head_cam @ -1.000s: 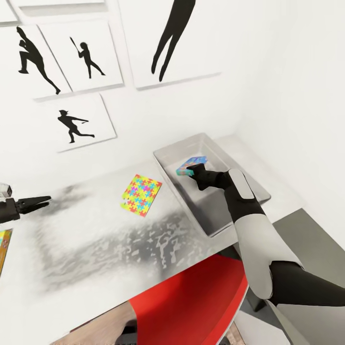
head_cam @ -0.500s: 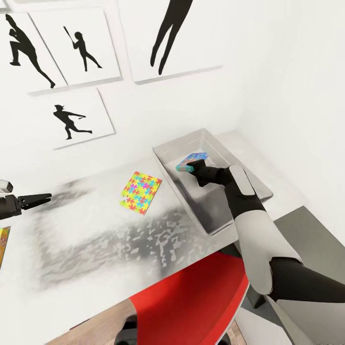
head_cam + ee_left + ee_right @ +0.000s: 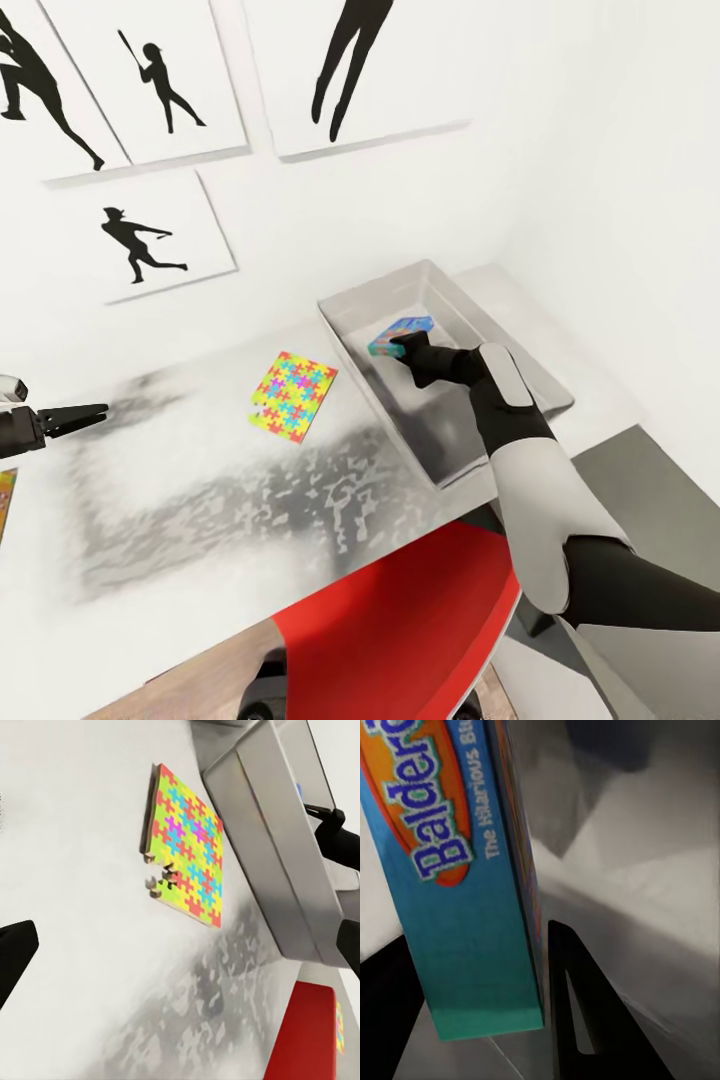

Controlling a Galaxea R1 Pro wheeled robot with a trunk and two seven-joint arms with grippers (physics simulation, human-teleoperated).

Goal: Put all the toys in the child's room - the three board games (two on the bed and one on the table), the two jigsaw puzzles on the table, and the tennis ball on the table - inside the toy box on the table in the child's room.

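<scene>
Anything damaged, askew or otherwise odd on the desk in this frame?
One thing: the jigsaw puzzle lying flat on the table beside the toy box has a ragged edge with small notches, as if pieces were missing. The board game is tilted in the right gripper over the box.

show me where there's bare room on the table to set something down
Bare table runs wide between the left claw, the puzzle and the red chair. It is crowded at the toy box, where the right claw holds the blue game.
</scene>
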